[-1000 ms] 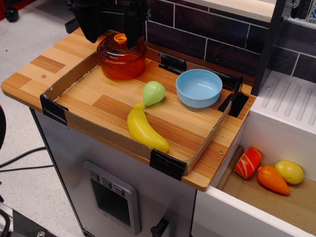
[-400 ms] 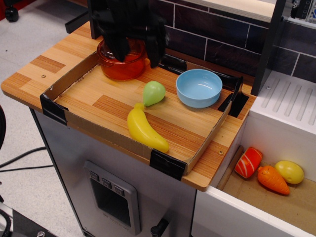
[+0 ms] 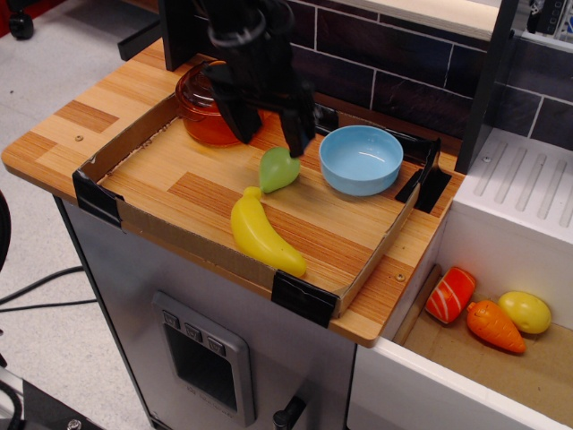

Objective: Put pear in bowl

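The light-green pear (image 3: 277,170) lies on the wooden tray floor, just left of the light-blue bowl (image 3: 361,159) and touching the top end of the yellow banana (image 3: 262,235). My black gripper (image 3: 271,136) is open, its two fingers (image 3: 298,125) pointing down just above and behind the pear, straddling its top. The bowl holds nothing.
An orange transparent lidded pot (image 3: 201,112) stands at the tray's back left, partly hidden by my arm. Cardboard walls (image 3: 116,148) with black corner clips edge the tray. A lower bin at right holds a salmon piece (image 3: 449,295), a carrot (image 3: 493,326) and a yellow lemon toy (image 3: 525,311).
My gripper has come forward and down from over the orange pot to just above the pear. The pear, banana and bowl have not moved.
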`<state>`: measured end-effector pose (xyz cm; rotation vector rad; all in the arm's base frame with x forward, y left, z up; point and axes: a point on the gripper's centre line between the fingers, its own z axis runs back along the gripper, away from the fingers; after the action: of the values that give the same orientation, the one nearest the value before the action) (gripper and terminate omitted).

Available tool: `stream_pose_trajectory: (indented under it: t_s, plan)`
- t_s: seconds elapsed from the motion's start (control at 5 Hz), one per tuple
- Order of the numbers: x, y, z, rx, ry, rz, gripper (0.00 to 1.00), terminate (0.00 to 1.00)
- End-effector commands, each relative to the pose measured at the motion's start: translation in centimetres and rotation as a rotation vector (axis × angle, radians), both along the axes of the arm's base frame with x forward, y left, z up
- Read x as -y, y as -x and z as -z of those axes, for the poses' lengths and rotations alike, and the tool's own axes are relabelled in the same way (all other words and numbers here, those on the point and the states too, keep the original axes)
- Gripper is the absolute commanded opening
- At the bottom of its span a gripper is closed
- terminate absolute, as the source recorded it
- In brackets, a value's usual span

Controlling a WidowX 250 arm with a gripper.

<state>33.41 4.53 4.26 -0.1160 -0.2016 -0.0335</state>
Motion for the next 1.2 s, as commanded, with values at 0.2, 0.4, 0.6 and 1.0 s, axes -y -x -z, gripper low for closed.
stream_pose_trajectory:
  t_s: [0.2,0.4,0.6,1.0]
  plan:
    - [0.4,-1.3,1.2,-0.005,-0.099,0.056,1.00,0.00]
    - [0.4,-1.5,1.7,-0.022,-0.124,0.048,1.00,0.00]
    - [0.2,-1.6,0.9,-0.019,-0.132,0.030,0.00,0.00]
    - [-0.7,-1.7,-3.4,-0.007,-0.115,-0.058,0.00,0.00]
